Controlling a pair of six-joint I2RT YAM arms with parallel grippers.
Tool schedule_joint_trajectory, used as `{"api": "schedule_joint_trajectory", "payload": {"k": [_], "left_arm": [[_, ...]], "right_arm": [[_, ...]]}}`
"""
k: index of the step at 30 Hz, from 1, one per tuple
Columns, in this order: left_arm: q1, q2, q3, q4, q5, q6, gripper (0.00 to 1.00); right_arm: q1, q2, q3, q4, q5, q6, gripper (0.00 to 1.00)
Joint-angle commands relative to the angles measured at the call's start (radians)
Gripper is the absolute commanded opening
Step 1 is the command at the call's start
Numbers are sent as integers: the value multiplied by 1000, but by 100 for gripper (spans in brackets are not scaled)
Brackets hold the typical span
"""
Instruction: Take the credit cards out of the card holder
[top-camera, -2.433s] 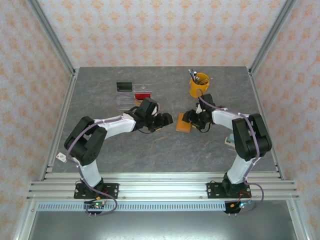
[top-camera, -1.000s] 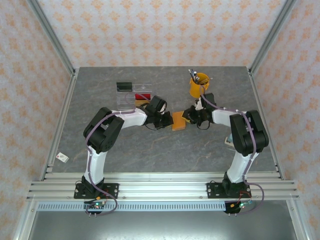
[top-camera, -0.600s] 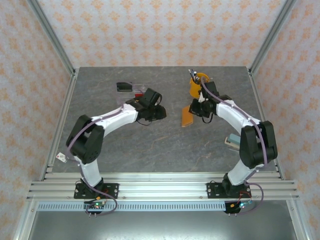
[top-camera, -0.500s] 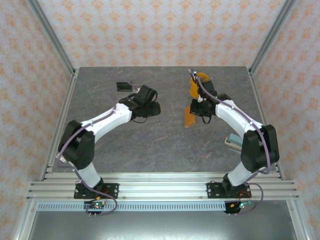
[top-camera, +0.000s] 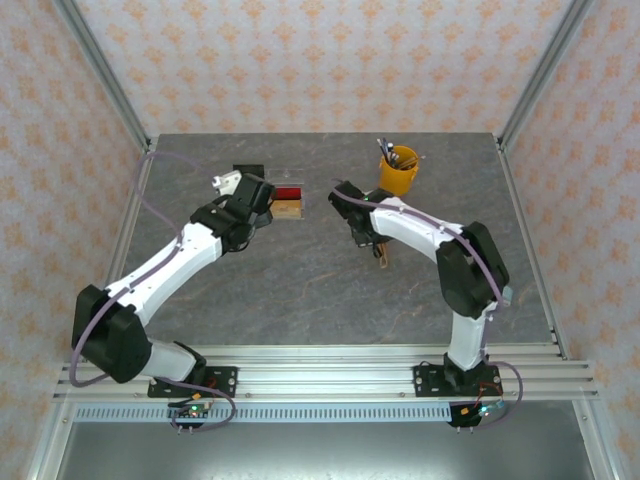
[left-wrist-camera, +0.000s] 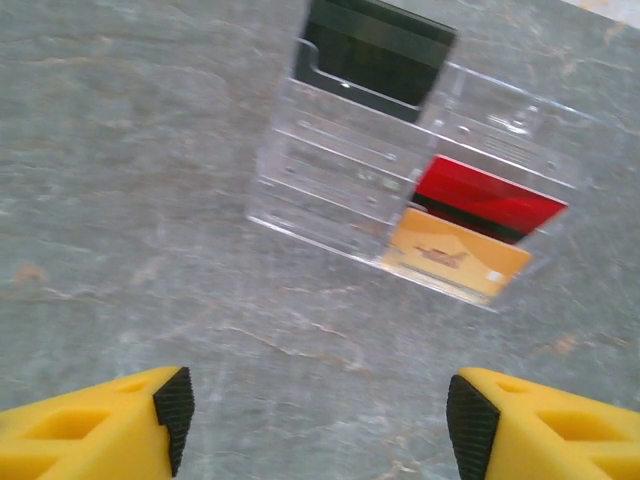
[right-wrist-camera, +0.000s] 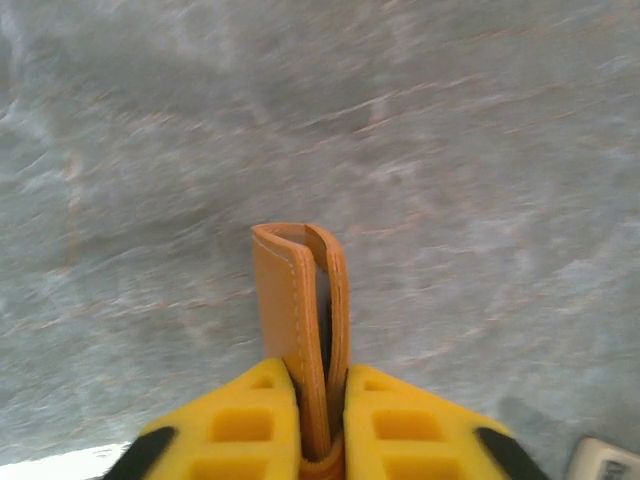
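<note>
Right hand (right-wrist-camera: 321, 402) pinching the folded card holder (right-wrist-camera: 296, 290), left hand (left-wrist-camera: 322, 408) wide and empty by clear tray (left-wrist-camera: 300, 200), red card (left-wrist-camera: 490, 197) inside

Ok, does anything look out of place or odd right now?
Nothing stands out. The black card, red card and orange card lie flat inside the clear tray, none spilled. The left gripper hangs open above them. The right gripper pinches the folded card holder.

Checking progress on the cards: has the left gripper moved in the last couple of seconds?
Yes. Top view: the left gripper has swung left and back from mid-table, away from the yellow cup, to the clear tray.
</note>
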Motion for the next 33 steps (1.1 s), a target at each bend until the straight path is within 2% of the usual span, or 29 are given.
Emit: {"api": "schedule_joint_trajectory", "payload": {"k": [1, 3, 7, 13, 19, 26, 33], "left_arm": [[8, -64, -46, -57, -167, -79, 81], [16, -101, -67, -82, -214, -103, 87], [32, -159, -107, -70, -213, -82, 93], [39, -153, -107, -25, -96, 24, 100], [39, -110, -93, 30, 18, 78, 100], [39, -88, -93, 59, 84, 85, 100], [39, -89, -109, 47, 84, 69, 100]], "right_arm": [[4, -39, -5, 75, -197, 10, 31], [2, -63, -17, 124, -293, 15, 41], [-25, -107, -39, 169, -358, 37, 51], [-113, -111, -87, 165, -371, 85, 52], [-171, -69, -114, 176, -413, 84, 53], [-159, 52, -28, 141, -412, 70, 57], [-119, 129, 60, 111, -394, 76, 64]]}}
